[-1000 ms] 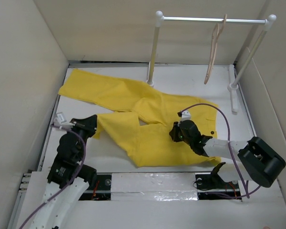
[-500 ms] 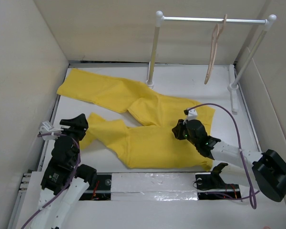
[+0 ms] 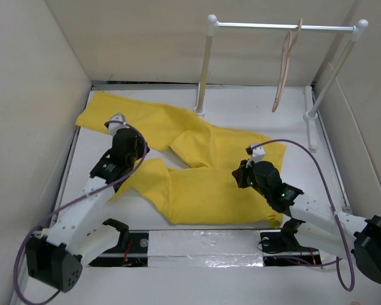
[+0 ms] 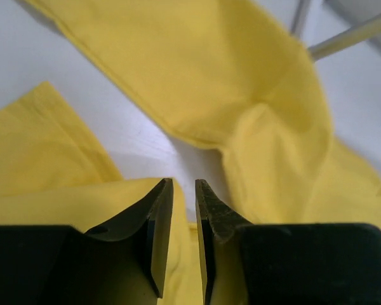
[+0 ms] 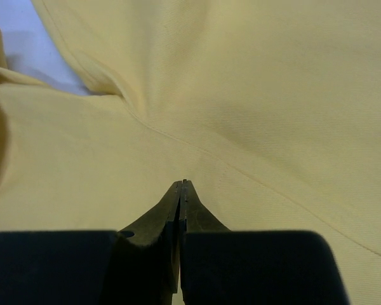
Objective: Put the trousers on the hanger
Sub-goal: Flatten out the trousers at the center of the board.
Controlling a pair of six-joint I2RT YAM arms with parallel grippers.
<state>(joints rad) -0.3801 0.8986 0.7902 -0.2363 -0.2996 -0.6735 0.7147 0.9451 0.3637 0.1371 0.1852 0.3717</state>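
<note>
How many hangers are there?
1. The hanger hangs from the white rail at the back right. Another could be hidden under the trousers.

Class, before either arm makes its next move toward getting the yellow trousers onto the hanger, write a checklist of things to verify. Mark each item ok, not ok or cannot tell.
1. Trousers lying spread on the table, both legs in view: ok.
2. Hanger hooked on the rail, with no cloth on it: ok.
3. Left claw has its jaws apart and empty: ok, though the gap is narrow.
4. Right claw open for a grasp: not ok, it is shut.
5. Cloth gripped by either claw: not ok, none seen pinched.
</note>
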